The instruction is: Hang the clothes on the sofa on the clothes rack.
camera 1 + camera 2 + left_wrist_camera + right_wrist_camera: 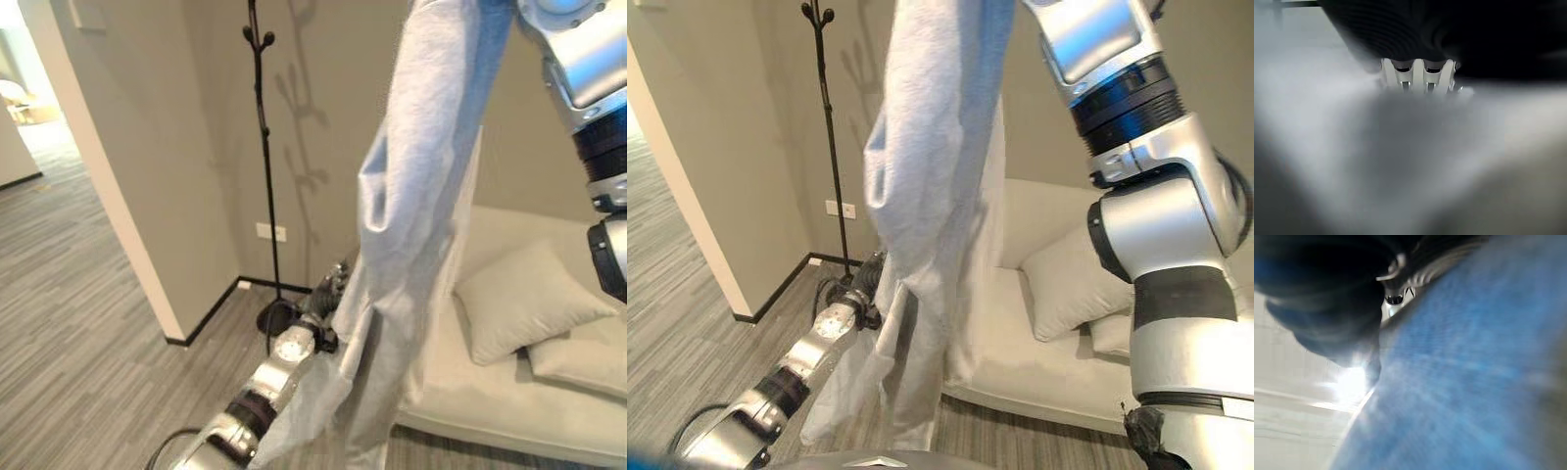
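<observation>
A long pale grey-blue garment (421,196) hangs down from above the top of the eye views, in front of the sofa (490,406). My right arm is raised high. In the right wrist view my right hand (1396,289) is curled into the cloth (1464,372) and holds it up. My left hand (328,284) reaches forward low and lies against the garment's lower edge; in the left wrist view the cloth (1410,161) fills the picture below the fingers. The black clothes rack (263,147) stands by the wall, just left of the garment, with short pegs at its top.
The rack's round base (279,315) rests on the striped grey floor near a wall socket (270,232). A wall corner (127,196) juts out at the left, with an opening beyond it. Two pale cushions (529,299) (588,357) lie on the sofa at the right.
</observation>
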